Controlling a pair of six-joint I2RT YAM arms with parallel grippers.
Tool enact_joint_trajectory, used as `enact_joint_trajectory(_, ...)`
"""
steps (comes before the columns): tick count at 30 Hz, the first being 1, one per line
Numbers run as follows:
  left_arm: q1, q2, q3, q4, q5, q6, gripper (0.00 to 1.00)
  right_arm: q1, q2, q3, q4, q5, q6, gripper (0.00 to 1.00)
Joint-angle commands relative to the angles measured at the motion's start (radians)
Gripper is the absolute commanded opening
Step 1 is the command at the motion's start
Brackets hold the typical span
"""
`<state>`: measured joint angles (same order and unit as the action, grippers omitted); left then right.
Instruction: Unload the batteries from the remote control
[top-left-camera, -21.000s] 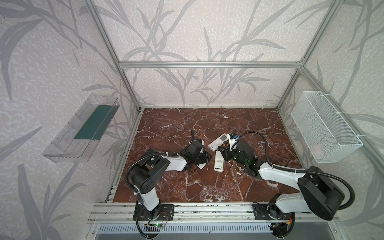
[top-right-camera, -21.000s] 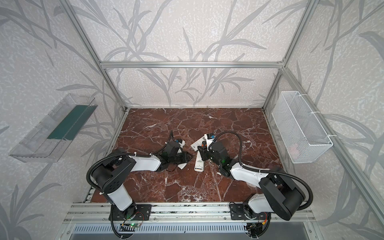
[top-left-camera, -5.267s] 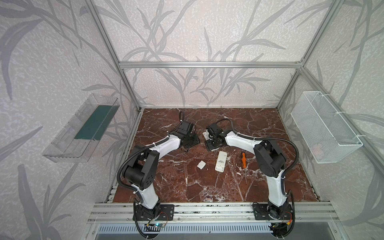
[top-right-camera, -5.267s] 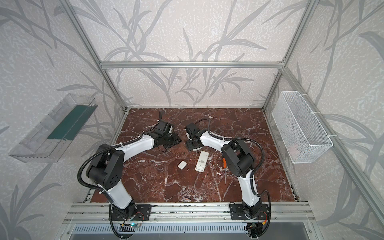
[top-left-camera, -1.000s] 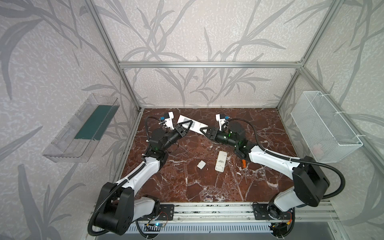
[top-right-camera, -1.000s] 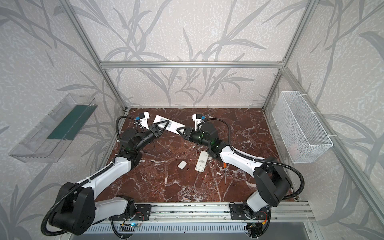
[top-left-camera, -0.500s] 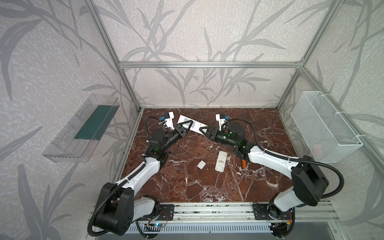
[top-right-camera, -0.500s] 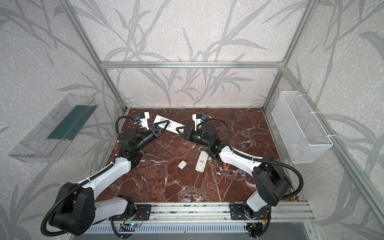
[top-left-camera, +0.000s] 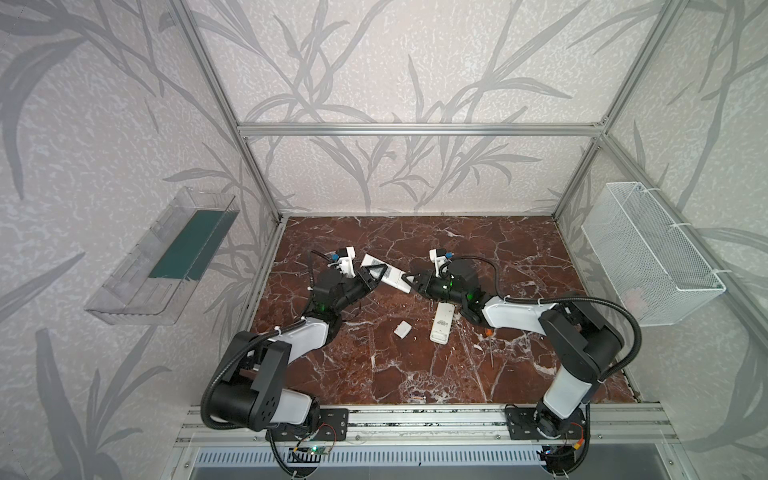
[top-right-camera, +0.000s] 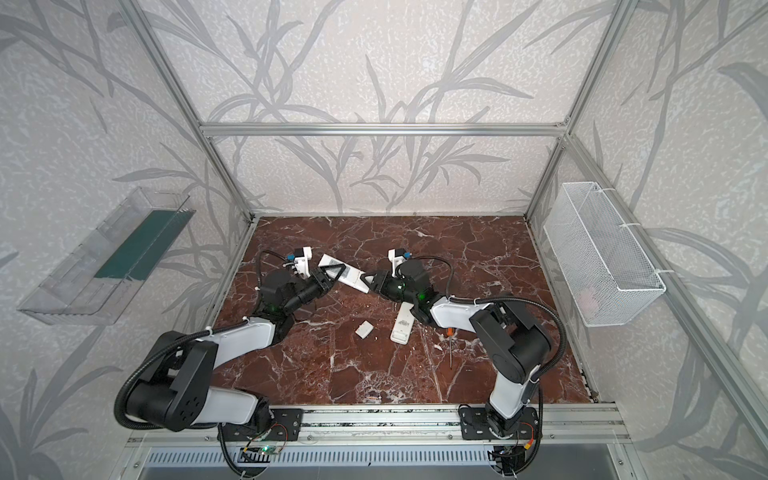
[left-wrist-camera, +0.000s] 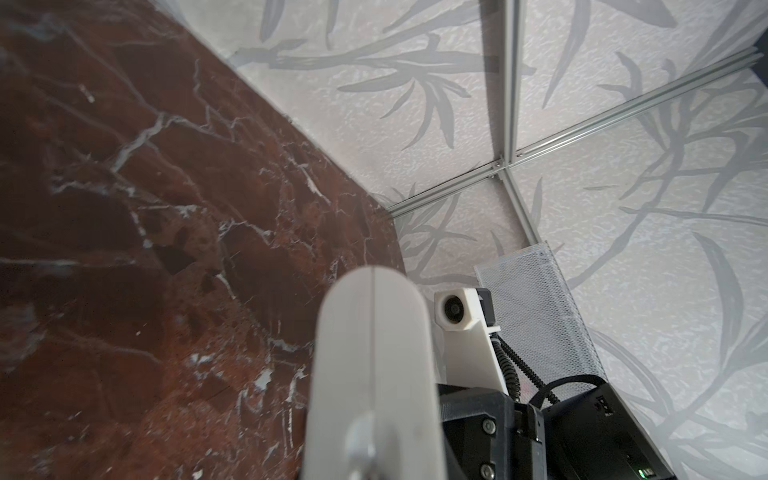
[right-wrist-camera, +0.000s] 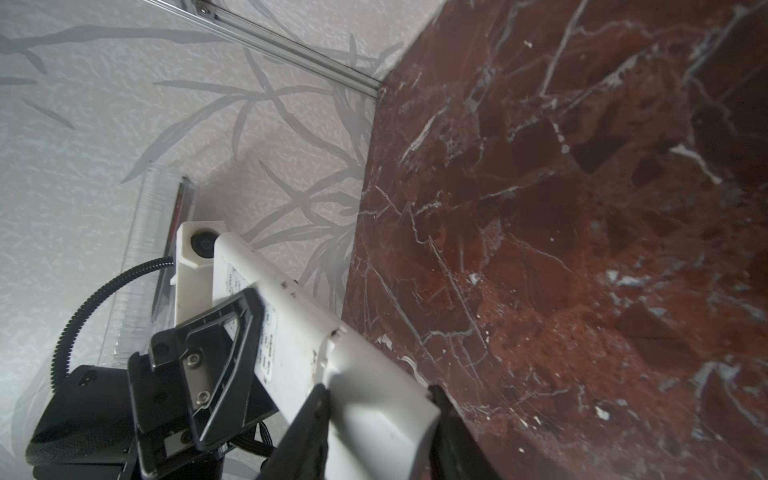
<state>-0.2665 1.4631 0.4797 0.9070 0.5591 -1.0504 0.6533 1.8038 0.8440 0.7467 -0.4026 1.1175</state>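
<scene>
While both arms reach toward the middle of the frame in both top views, a white remote control (top-left-camera: 392, 276) hangs in the air between them. It is clear of the red marble tabletop (top-left-camera: 415, 374) and slants from upper left down to lower right. The left tool (top-left-camera: 375, 275) is clamped narrow across the upper-left half. In the right wrist view its triangular black finger (right-wrist-camera: 232, 332) lies over the printed label. The right tool (top-left-camera: 409, 281) holds the lower-right end, with its two dark fingers (right-wrist-camera: 309, 419) bracketing it, one against each long edge. Past a seam beside the label, the smooth panel may be the battery cover, shut. The batteries cannot be seen in any view.

Lower in the frame, a second white remote (top-left-camera: 441, 328) lies flat on the tabletop just right of centre, its upper end under the right arm. A small white cover (top-left-camera: 402, 330) lies just left of it, not touching. To the right lies a screwdriver (top-left-camera: 491, 351), its thin shaft pointing toward the bottom edge and its orange handle mostly hidden under the right arm.
</scene>
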Motion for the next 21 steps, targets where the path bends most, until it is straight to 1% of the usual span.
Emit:
enact_joint_trajectory(1, -0.012, 0.080, -0.015, 0.193, 0.017, -0.015, 0.06, -0.008, 0.070, -0.022, 0.105, -0.014, -0.006, 0.37)
enact_joint_trajectory(4, -0.014, 0.182, -0.025, 0.295, 0.023, -0.035, 0.05, -0.017, 0.130, -0.028, 0.121, -0.022, -0.025, 0.37)
enact_joint_trajectory(9, -0.017, 0.321, -0.025, 0.389, 0.029, -0.039, 0.03, -0.039, 0.181, -0.068, 0.132, -0.012, -0.043, 0.37)
enact_joint_trajectory(12, -0.017, 0.365, -0.024, 0.415, 0.029, -0.034, 0.03, -0.054, 0.180, -0.083, 0.104, -0.014, -0.069, 0.42)
enact_joint_trajectory(17, -0.017, 0.364, -0.018, 0.368, 0.022, 0.012, 0.02, -0.063, 0.155, -0.085, 0.034, -0.012, -0.125, 0.45)
enact_joint_trajectory(20, -0.017, 0.319, -0.004, 0.251, 0.018, 0.079, 0.02, -0.063, 0.135, -0.075, 0.005, -0.011, -0.154, 0.46)
enact_joint_trajectory(21, -0.018, 0.298, 0.007, 0.185, 0.018, 0.113, 0.02, -0.063, 0.126, -0.073, -0.034, -0.008, -0.165, 0.46)
